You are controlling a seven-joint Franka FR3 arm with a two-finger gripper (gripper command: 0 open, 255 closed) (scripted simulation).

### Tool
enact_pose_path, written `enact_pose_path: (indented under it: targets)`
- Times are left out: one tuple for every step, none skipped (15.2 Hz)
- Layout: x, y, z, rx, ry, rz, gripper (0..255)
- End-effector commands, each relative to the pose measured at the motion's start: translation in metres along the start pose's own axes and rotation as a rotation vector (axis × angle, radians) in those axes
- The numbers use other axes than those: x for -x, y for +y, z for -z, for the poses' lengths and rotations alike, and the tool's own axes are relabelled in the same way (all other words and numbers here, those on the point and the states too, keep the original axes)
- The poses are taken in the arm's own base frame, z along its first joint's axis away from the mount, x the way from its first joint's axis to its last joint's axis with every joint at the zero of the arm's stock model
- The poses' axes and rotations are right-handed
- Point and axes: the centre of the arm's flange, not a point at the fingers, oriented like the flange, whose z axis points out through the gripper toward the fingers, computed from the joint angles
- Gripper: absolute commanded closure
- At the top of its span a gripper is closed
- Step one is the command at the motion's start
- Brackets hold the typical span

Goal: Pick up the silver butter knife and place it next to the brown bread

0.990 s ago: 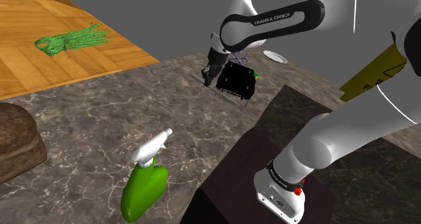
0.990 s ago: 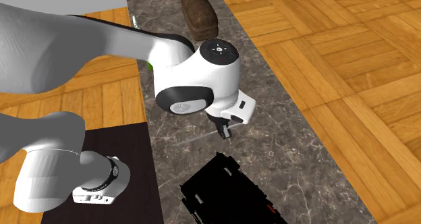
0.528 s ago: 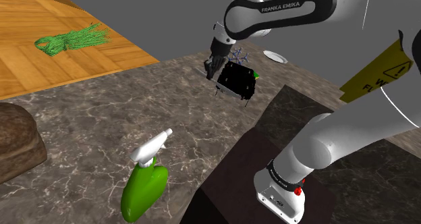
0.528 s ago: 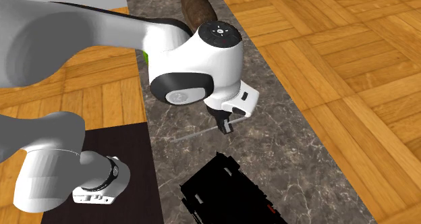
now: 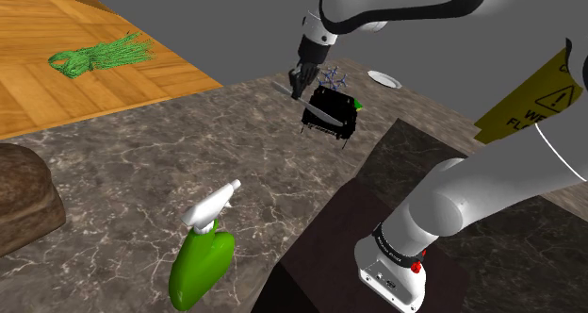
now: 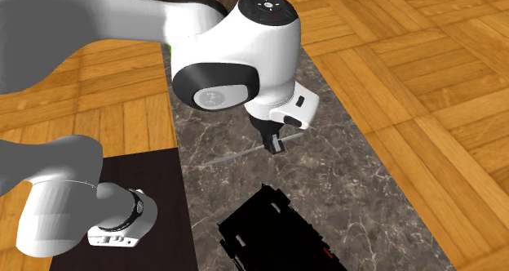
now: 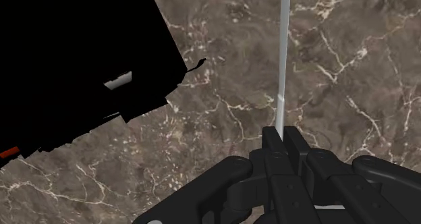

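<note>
Pinching the knife (image 7: 285, 54) near one end in my gripper (image 7: 283, 136), I hold it above the table (image 7: 351, 67) so it can travel freely toward the bread (image 5: 24, 205) well away.

The dark brown veined marble table (image 5: 141, 160) carries a brown loaf of bread (image 5: 24, 203) at the shoulder view's near left edge. A green spray bottle with a white trigger head (image 5: 200, 259) sits nearer the middle, and a black boxy appliance (image 5: 330, 113) stands far back, well apart from both.
</note>
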Motion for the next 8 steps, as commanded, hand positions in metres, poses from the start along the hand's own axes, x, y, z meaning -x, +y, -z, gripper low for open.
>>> enact_pose_path:
  targets:
    - [0.0,0.0,0.011,0.0,0.0,0.0,255]
    - [0.0,0.0,0.017,0.0,0.0,0.0,255]
    - [-0.001,0.0,0.022,0.0,0.0,0.0,255]
    - [-0.001,0.0,0.027,0.0,0.0,0.0,255]
    - [-0.001,0.0,0.032,0.0,0.0,0.0,255]
    - [-0.001,0.0,0.038,0.0,0.0,0.0,255]
    - [-0.002,0.0,0.043,0.0,0.0,0.0,255]
    - [-0.002,0.0,0.048,0.0,0.0,0.0,255]
